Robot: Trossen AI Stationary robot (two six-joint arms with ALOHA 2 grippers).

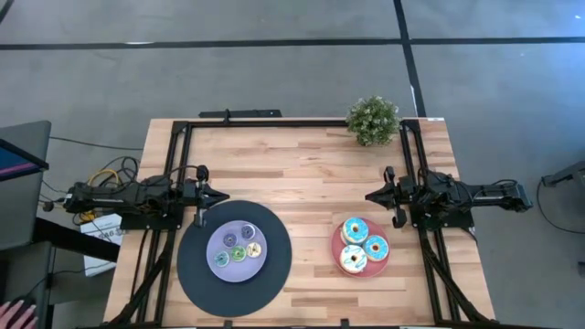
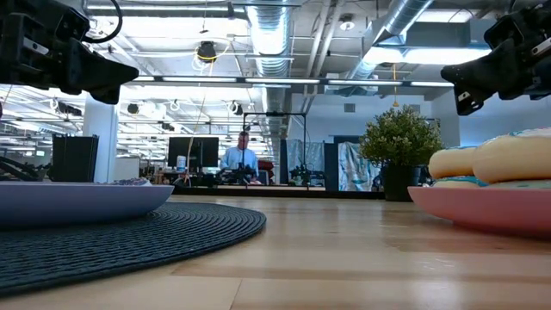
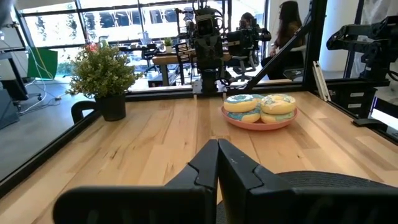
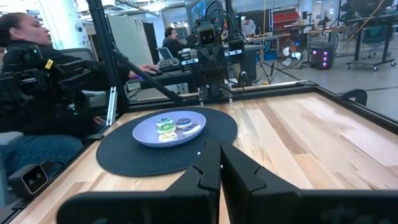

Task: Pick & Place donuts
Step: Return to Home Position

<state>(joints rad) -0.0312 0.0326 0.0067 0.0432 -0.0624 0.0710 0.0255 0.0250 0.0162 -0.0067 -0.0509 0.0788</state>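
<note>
More than three larger iced donuts (image 1: 364, 246) lie stacked on a pink plate (image 1: 337, 244) at the table's right; they also show in the left wrist view (image 3: 260, 106). Several coin-sized donuts (image 1: 239, 249) lie on a lavender plate (image 1: 219, 236) that rests on a big black disc (image 1: 192, 265) at the left. My left gripper (image 1: 225, 195) is shut and empty, above the table just beyond the disc's far edge. My right gripper (image 1: 368, 195) is shut and empty, above the table beyond the pink plate.
A small potted plant (image 1: 372, 120) stands at the table's far right corner. Black frame rails (image 1: 274, 122) run along the far edge and both sides. Bare wood lies between the two plates. People sit beyond the table in the wrist views.
</note>
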